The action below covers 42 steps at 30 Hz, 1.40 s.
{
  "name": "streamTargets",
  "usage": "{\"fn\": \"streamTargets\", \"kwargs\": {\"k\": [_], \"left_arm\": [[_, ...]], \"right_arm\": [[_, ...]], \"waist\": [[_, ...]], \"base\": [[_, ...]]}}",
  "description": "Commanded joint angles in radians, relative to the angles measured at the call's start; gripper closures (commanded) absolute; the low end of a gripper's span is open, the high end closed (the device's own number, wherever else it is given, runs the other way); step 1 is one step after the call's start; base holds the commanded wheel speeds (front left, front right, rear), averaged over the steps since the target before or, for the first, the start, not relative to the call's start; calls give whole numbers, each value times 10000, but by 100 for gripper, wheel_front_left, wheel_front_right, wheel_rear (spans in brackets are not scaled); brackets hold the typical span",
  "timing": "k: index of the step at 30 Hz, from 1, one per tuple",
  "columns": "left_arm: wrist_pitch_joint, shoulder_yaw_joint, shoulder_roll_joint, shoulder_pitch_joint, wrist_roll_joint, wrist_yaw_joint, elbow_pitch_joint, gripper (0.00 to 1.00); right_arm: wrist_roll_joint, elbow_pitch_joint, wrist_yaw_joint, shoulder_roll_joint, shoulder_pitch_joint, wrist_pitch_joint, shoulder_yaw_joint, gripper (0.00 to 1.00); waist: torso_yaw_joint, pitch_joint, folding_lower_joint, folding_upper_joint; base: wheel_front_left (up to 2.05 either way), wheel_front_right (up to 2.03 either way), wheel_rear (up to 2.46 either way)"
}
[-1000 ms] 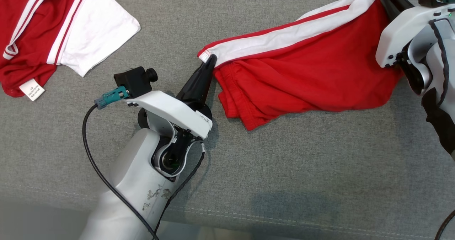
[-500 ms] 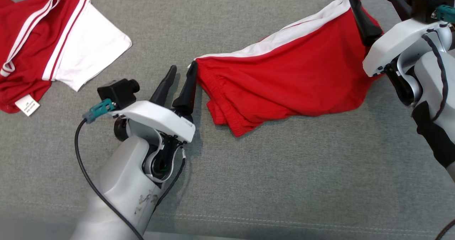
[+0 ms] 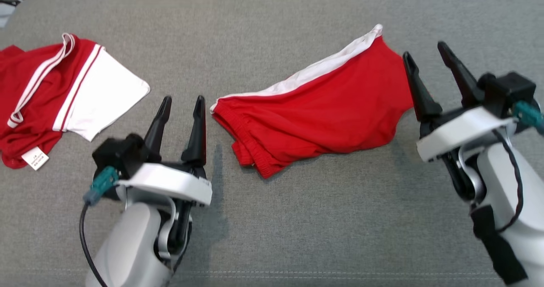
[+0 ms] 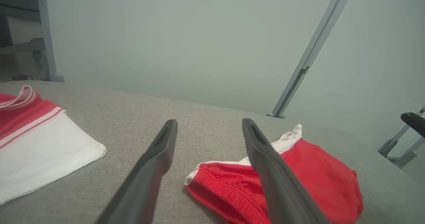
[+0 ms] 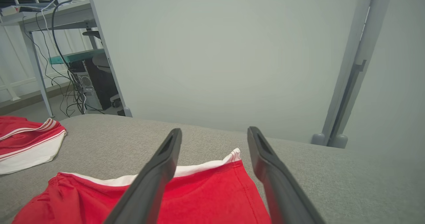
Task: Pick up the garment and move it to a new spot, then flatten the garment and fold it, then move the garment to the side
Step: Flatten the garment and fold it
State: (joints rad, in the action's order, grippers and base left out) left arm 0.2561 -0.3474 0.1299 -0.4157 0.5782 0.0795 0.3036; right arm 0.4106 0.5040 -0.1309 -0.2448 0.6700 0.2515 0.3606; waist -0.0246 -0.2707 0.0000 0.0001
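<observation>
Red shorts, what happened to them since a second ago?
Both claws let go. The left claw released one end of the red shorts and drew back; the right claw released the other end and backed off too. Both are open now, and the shorts lie loose on the grey cushion. The red-and-white garment on the left stayed put.

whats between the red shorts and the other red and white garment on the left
In the head view the open left hand stands between the red shorts and the red and white garment, over bare grey surface.
</observation>
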Motion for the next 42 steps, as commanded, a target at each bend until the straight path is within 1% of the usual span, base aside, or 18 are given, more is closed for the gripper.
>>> {"fn": "streamTargets", "kwargs": {"k": [1,7,10,15,19,23,27,31,32,35,37,42], "left_arm": [[54,494,46,326,-198,85,-345,0],[55,1208,-294,1483,-1436,-93,-951,0],[55,1478,-447,1981,-2085,-242,-1344,0],[56,1848,-638,2957,-3024,-451,-1943,0],[56,2018,-709,3623,-3639,-485,-2171,0],[56,2050,-757,4010,-3912,-537,-2185,0],[56,1999,-774,4056,-4127,-558,-2197,0],[56,1877,-789,3943,-4225,-578,-2314,0],[56,1841,-790,3902,-4232,-573,-2350,0],[56,1688,-793,3770,-4199,-528,-2463,0],[56,1557,-794,3660,-4201,-504,-2509,0],[57,1154,-795,3340,-4079,-430,-2412,0]], "right_arm": [[-243,-441,2,143,-532,102,-183,0],[-905,-1419,2,901,-2408,102,-1274,0],[-1121,-2010,2,1124,-3166,102,-1714,0],[-1307,-2655,2,1335,-4341,102,-2374,0],[-1262,-3043,2,1429,-5098,102,-2691,0],[-1201,-3287,2,1471,-5494,102,-2828,0],[-1142,-3321,2,1486,-5561,103,-2836,0],[-720,-3077,2,1557,-5319,103,-2868,0],[-467,-2931,2,1598,-5203,103,-2915,0],[512,-2066,2,1699,-4641,103,-2969,0],[1132,-1352,2,1698,-4022,102,-2768,0],[2418,305,2,1397,-2479,74,-2529,0]], "waist": [[150,367,0,-1],[322,929,0,-1],[363,1120,0,-1],[370,1516,0,-1],[370,1723,0,-1],[385,1752,0,-1],[370,1698,0,-1],[278,1516,0,-1],[253,1475,0,-1],[142,1284,0,-1],[31,1148,0,-1],[-399,848,0,-1]], "base": [[0,0,0],[0,0,0],[0,0,0],[0,0,0],[0,0,0],[0,0,0],[0,0,0],[0,0,0],[0,0,0],[0,0,0],[0,0,0],[0,0,0]]}}
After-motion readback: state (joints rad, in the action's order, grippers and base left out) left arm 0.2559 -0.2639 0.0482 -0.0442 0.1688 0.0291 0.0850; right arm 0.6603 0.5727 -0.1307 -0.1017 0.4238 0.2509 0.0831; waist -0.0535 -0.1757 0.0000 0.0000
